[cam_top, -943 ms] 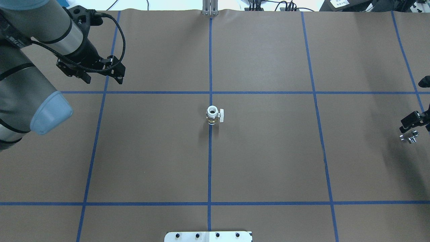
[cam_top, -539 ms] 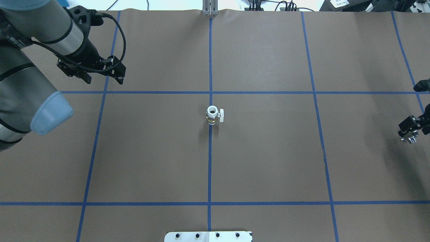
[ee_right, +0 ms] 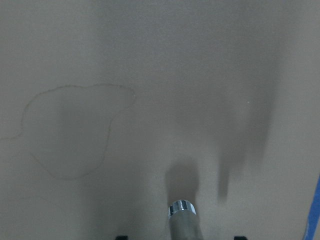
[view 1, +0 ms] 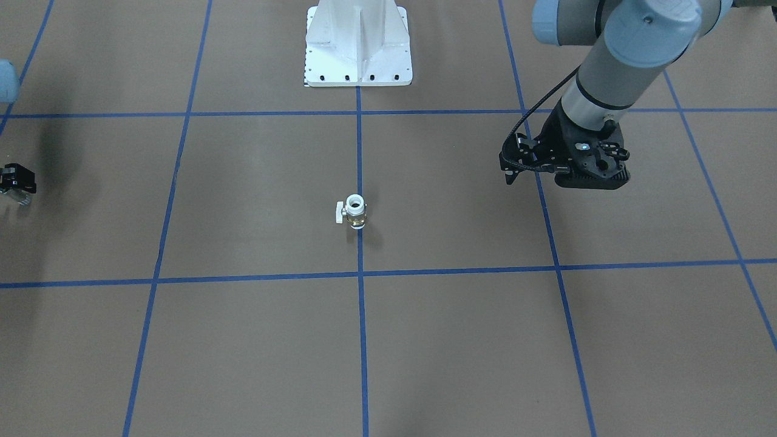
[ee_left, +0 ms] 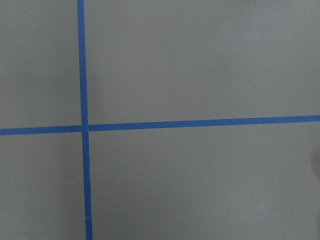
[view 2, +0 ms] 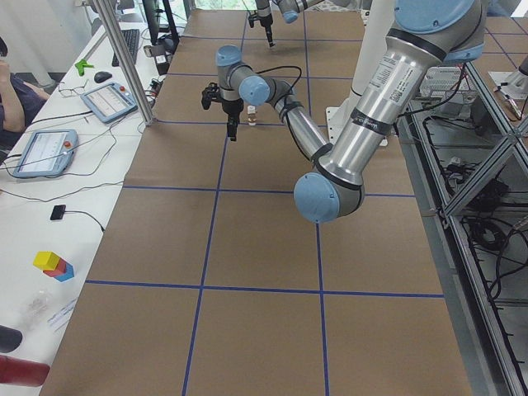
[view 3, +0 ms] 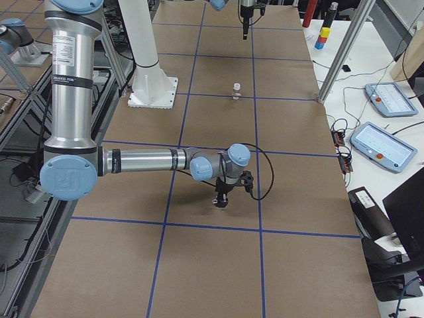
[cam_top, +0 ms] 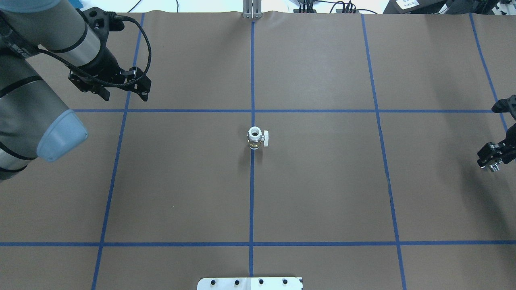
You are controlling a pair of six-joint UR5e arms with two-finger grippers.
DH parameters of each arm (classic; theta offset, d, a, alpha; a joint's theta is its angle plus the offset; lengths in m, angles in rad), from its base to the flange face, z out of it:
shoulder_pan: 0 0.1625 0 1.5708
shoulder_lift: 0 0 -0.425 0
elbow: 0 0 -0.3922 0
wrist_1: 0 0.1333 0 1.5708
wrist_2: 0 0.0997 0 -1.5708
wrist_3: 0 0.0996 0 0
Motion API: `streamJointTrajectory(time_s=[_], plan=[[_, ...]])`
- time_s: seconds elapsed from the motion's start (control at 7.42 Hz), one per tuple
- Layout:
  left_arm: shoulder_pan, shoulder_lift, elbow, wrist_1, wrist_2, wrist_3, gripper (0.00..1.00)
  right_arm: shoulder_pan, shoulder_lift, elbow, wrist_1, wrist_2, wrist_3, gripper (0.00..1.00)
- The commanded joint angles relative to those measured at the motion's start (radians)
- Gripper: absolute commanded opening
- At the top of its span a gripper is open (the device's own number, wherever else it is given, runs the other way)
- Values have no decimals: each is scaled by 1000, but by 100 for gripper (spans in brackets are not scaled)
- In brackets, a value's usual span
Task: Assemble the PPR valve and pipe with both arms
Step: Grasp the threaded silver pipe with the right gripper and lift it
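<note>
Front-facing view: finds the PPR valve [view 1: 354, 212] upright on the centre line of blue tape [view 1: 359, 152], white ring up, handle tab toward the robot's right. Puts the left gripper [view 1: 564, 167] well off to one side, pointing down, fingers hidden under its own body. Catches only a sliver of the right gripper [view 1: 15, 181] at the edge.

Overhead: keeps the valve mid-table, well apart from both grippers. Adds the pipe [cam_top: 492, 166], a silver glint under the right gripper at the table's right edge. Cannot tell open from closed on the left gripper.

Left side view: gives the height the top views lack. Left arm [view 2: 371, 107] bent at a low elbow, wrist turned straight down, gripper clear of the paper.

Right side view: right arm [view 3: 146, 161] bent square at the elbow, forearm nearly level, gripper hanging down close above the table.

Left wrist: just brown paper [ee_left: 200, 60] and a tape crossing.

Right wrist: alone brings the pipe close. Threaded silver end, jaws still closing on it, shadow [ee_right: 182, 180] on the paper just beyond.
</note>
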Motion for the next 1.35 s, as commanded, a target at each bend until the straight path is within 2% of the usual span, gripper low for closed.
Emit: streamJointTrajectory(time_s=[0.0,0.27,0.54,1.08,1.21], plan=[[0,0,0,0,0,0,100,-1,-2,-2,0,-15,0,56],[0,0,2,0,0,0,100,-1,-2,-2,0,-31,0,55],[0,0,9,-5,0,0,100,-1,-4,-3,0,-35,0,43],[0,0,17,-8,0,0,100,-1,-4,-5,-2,-30,0,43],[2,0,17,-8,0,0,100,-2,-4,-5,0,-28,1,21]])
